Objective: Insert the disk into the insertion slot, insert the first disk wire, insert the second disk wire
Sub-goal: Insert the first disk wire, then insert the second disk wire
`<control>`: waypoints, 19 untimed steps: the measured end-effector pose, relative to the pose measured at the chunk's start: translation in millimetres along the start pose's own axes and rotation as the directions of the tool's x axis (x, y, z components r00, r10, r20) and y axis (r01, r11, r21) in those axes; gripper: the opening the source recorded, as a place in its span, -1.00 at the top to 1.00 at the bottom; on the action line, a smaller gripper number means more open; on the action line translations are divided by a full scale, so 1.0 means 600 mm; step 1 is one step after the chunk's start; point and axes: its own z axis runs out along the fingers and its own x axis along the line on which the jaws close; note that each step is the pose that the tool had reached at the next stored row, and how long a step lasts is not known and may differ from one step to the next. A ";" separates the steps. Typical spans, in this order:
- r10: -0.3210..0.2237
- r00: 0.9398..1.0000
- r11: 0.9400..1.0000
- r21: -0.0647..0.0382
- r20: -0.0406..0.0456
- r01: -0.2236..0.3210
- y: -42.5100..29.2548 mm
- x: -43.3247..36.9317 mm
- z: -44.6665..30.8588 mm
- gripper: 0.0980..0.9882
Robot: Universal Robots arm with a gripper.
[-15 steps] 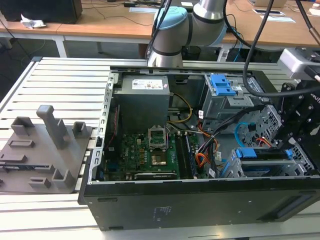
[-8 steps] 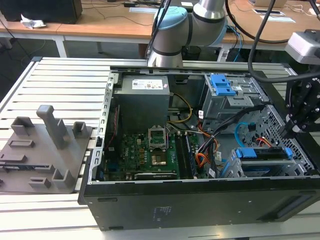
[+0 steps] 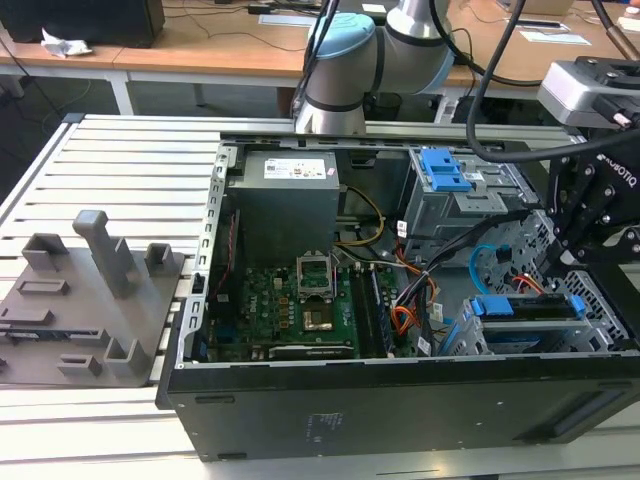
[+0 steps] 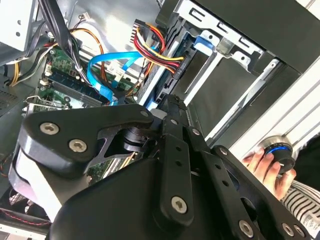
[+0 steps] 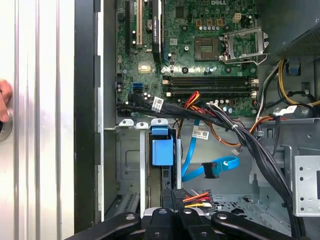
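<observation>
First wrist view: the gripper (image 5: 174,210) hangs right over the plug end of the first wire (image 5: 197,196); it is closed. That end meets the disk (image 5: 161,150), which sits in the slot (image 5: 127,160), apparently seated. The second wire (image 5: 217,164) lies loose nearby, not yet inserted.

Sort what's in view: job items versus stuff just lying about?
Job:
disk
insertion slot
red-orange wire
light-blue cable

Lying about:
grey fixture block
motherboard
power supply
taller cage with blue latch
person's hand
</observation>
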 end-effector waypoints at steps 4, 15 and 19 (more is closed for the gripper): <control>0.000 1.000 1.000 0.000 0.000 0.000 0.000 0.000 0.000 0.98; 0.000 1.000 1.000 0.000 0.000 0.000 0.001 -0.001 0.000 0.54; -0.002 1.000 1.000 0.000 0.000 0.002 0.001 -0.028 -0.001 0.54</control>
